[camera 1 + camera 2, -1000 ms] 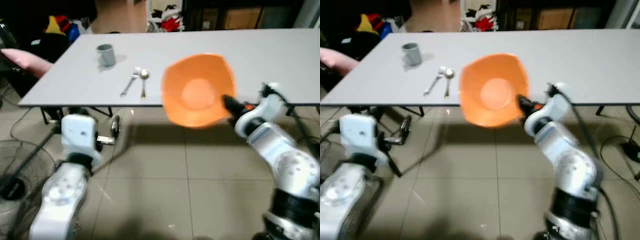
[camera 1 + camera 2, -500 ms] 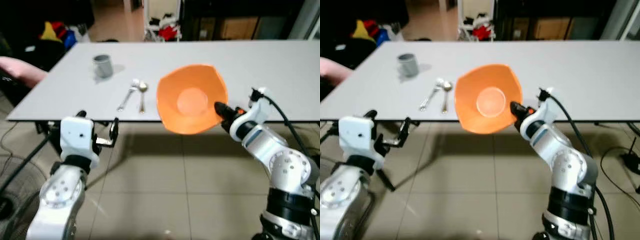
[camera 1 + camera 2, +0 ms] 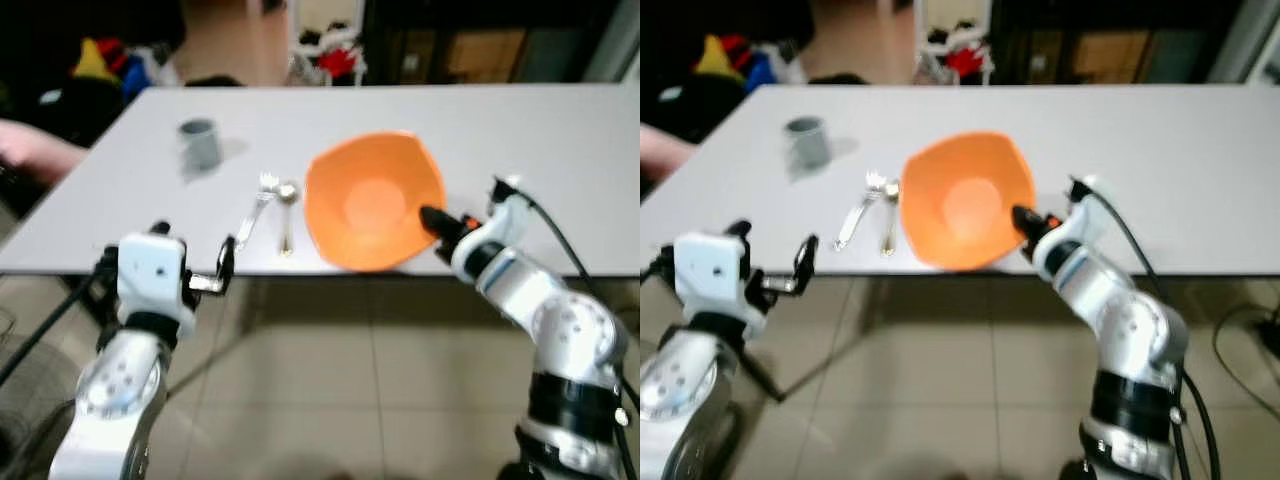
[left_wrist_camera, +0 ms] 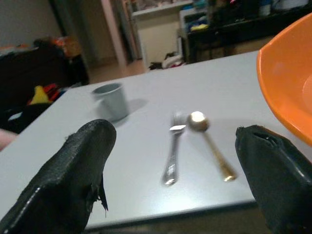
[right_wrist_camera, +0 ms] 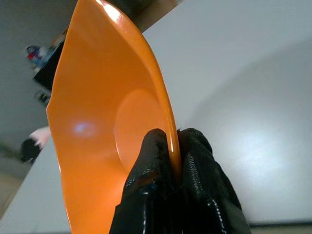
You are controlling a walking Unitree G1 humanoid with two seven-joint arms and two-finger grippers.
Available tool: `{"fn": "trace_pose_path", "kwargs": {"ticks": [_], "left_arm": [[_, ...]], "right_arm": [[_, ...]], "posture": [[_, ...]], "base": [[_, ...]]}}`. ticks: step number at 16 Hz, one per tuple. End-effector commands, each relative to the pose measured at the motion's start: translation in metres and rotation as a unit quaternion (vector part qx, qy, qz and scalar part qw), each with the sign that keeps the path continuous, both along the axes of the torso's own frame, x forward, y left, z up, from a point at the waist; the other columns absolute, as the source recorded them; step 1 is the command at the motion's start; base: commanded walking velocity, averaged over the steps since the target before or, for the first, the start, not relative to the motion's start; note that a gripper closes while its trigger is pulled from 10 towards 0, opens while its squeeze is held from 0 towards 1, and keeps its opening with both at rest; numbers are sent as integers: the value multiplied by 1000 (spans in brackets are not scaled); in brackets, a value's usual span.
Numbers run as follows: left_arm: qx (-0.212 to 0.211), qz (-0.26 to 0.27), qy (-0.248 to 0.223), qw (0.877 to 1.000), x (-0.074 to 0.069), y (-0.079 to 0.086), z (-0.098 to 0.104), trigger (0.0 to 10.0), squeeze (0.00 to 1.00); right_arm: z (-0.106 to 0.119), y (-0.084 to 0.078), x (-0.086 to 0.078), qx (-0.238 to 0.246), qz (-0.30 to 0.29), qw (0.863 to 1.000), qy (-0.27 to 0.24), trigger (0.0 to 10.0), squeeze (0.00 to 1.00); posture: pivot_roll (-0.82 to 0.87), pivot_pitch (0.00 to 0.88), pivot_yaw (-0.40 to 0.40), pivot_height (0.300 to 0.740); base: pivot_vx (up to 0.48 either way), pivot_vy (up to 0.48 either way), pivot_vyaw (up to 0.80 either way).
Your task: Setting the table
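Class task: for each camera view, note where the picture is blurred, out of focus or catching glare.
Eye views: soft overall, the grey cup smeared. Left wrist view: near black fingers soft, spoon bowl glinting. Right wrist view: bright glare along the orange bowl rim; far background blurred.

**Dim room behind a pale worktop**

A long, light grey worktop [image 3: 560,130] spans the middle of the frame. Below it lies a floor of beige tiles [image 3: 330,390]. Across the top, the room is dark, with a pale doorway [image 3: 235,40], red clutter [image 3: 340,60] and brown boxes [image 3: 490,50].
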State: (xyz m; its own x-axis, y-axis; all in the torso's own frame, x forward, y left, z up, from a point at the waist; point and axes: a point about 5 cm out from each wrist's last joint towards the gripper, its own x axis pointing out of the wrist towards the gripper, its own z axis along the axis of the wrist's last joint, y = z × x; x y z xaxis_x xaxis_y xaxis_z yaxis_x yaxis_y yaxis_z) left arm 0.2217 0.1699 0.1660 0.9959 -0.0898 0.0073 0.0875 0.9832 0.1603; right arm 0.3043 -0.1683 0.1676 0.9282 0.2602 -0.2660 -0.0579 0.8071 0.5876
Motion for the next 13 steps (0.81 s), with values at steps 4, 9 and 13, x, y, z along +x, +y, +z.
{"fn": "trace_pose_path", "kwargs": {"ticks": [4, 9, 13], "left_arm": [[10, -2, -2, 1000, -2, 1, 2, 10000, 0], [15, -2, -2, 1000, -2, 1, 2, 10000, 0], [17, -4, 0, 1000, -5, 0, 2, 10000, 0]], "right_arm": [[13, 1, 4, 11, 2, 1000, -29, 10000, 0], [16, 3, 7, 12, 14, 999, -33, 10000, 0], [15, 2, 9, 19, 7, 999, -28, 10000, 0]], "posture": [[-60, 0, 30, 740], [-52, 0, 23, 740], [-47, 0, 16, 740]], "base": [[394, 0, 0], [393, 0, 676], [394, 0, 0]]}}
